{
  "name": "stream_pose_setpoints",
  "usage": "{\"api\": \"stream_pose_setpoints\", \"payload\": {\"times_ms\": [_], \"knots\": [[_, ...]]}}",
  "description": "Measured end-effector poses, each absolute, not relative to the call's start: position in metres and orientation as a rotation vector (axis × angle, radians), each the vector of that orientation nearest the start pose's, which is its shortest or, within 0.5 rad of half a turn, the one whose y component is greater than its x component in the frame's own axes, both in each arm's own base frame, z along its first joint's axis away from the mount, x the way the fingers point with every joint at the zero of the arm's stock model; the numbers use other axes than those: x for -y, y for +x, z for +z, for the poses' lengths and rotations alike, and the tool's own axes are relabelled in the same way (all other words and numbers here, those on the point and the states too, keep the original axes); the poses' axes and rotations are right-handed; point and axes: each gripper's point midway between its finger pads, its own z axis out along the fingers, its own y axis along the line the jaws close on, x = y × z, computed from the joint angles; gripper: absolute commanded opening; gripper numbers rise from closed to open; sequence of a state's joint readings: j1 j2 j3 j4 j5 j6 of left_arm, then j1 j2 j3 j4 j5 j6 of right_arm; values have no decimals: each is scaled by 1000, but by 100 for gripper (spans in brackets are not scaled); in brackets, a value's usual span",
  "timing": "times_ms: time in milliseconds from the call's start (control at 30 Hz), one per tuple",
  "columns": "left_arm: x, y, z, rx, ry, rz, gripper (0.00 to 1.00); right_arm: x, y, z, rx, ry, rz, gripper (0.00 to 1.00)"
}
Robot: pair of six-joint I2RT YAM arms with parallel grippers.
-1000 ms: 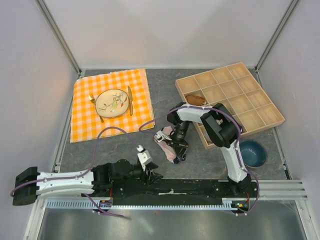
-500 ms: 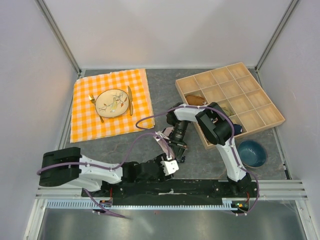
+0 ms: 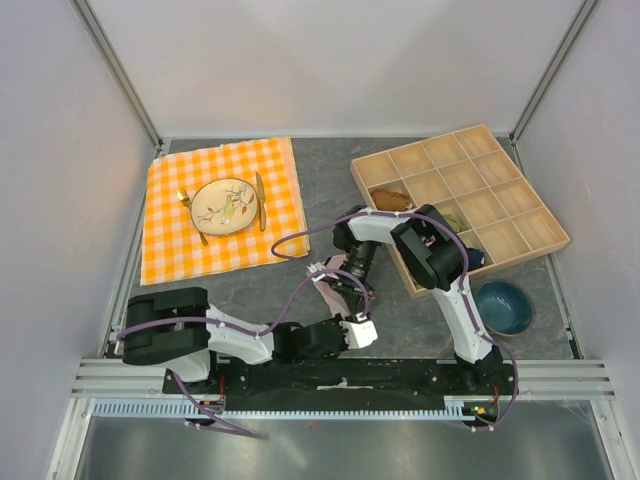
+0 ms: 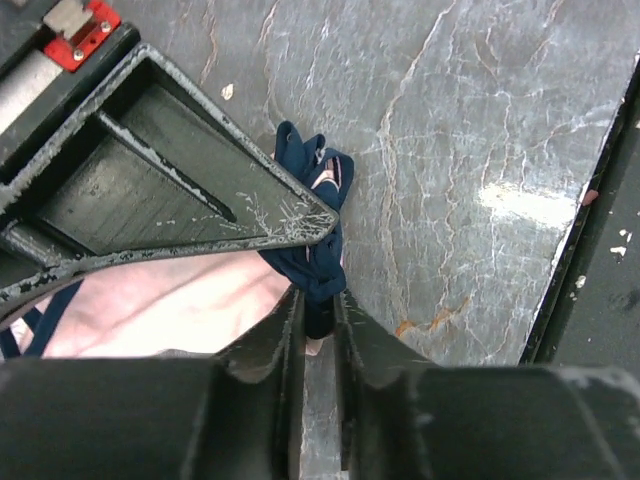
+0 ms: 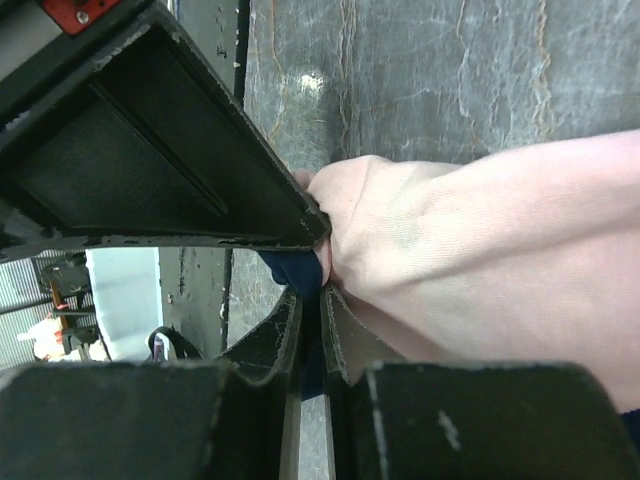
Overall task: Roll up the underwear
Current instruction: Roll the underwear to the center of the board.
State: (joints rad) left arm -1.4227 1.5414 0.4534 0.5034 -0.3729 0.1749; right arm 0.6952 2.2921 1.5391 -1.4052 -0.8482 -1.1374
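Beside right tool (image 5: pixel 318 262), left tool (image 4: pixel 322 260) has arrived, also clamping underwear (image 4: pixel 180 310).

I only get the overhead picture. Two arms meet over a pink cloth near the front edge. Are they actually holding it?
Observer: The left wrist camera shows the left gripper shut on the underwear, right at its bunched navy edging.
Visitor: And the other arm?
Observer: Its own camera shows the right gripper shut on a pink fold, with a bit of navy caught between the fingers.
Visitor: Is the cloth lying flat there?
Observer: No. In the right wrist view it bulges in a rounded, creased bunch against the upper finger.
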Motion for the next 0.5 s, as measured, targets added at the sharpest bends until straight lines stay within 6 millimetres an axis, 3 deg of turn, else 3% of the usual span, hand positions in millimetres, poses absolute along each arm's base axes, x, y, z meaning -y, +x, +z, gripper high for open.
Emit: {"api": "stream_pose_setpoints", "payload": {"times_ms": [33,233,300,500], "knots": [[337,123,23,-1638,1365,-333,2,-260,145,16,-2213,-2192,1565,19],[335,124,21,-1713,1305,-382,2,-260,146,18,-2215,-2176,1577,34],[335,125,22,-1757,1264,-445,2,-260,148,21,-2201,-2171,1567,50],[322,129,22,-1906,1111,-662,2,-254,175,52,-2091,-2114,1419,55]]}}
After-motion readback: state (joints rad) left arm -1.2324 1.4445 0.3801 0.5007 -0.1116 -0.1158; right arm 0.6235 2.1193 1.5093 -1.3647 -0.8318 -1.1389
